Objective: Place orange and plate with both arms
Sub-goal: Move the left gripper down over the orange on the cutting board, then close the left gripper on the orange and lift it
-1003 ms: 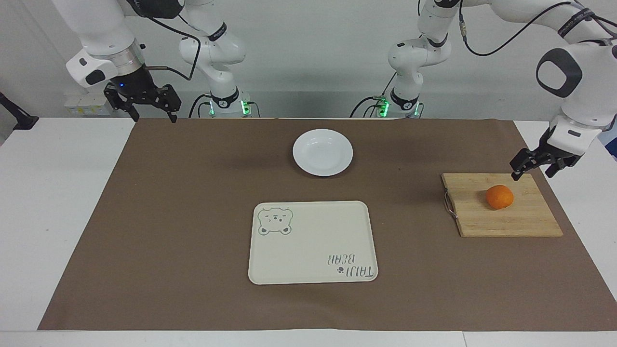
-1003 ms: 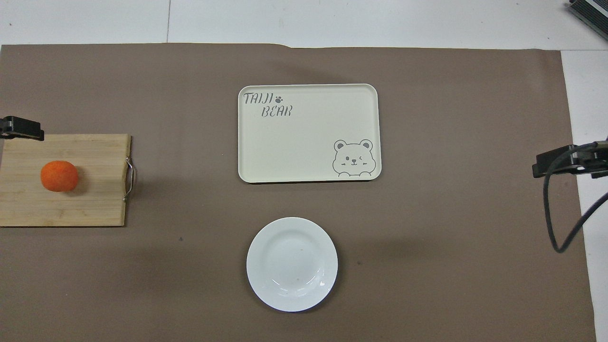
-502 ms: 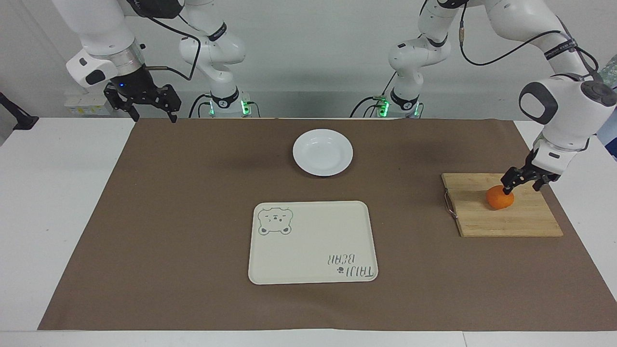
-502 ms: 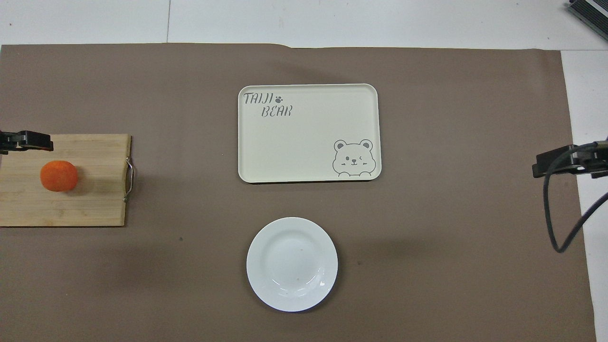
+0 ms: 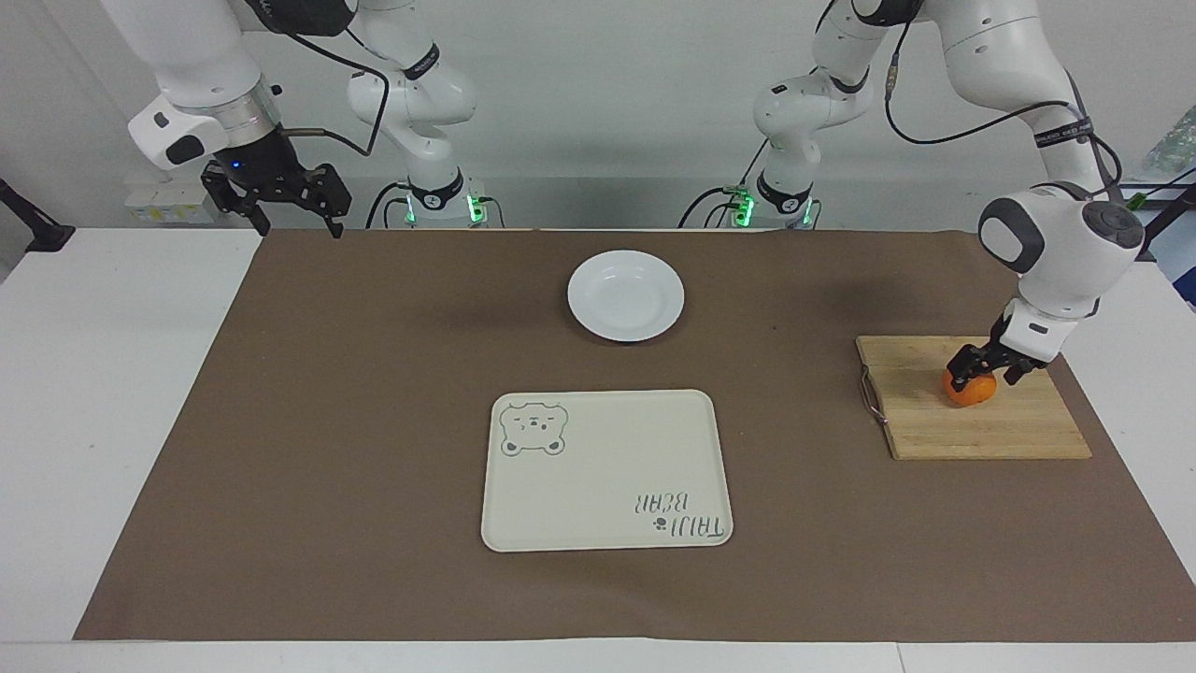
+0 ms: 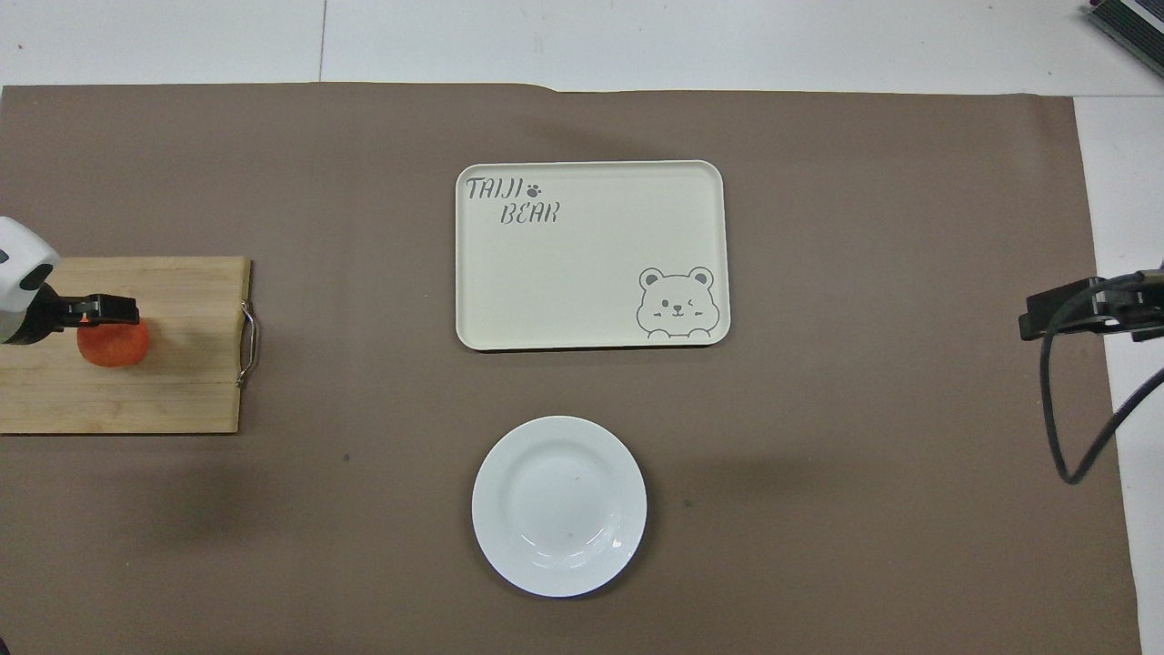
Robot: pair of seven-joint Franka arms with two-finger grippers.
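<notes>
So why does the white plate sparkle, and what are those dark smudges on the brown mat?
Overhead view: small bright glints sit on the plate, just inside its rim on the side nearer the robots, probably lamp reflections. Facing view: the plate shows only faint shine. Both views: the smudges on the brown mat are soft-edged shadows, probably cast by the arms.
</notes>
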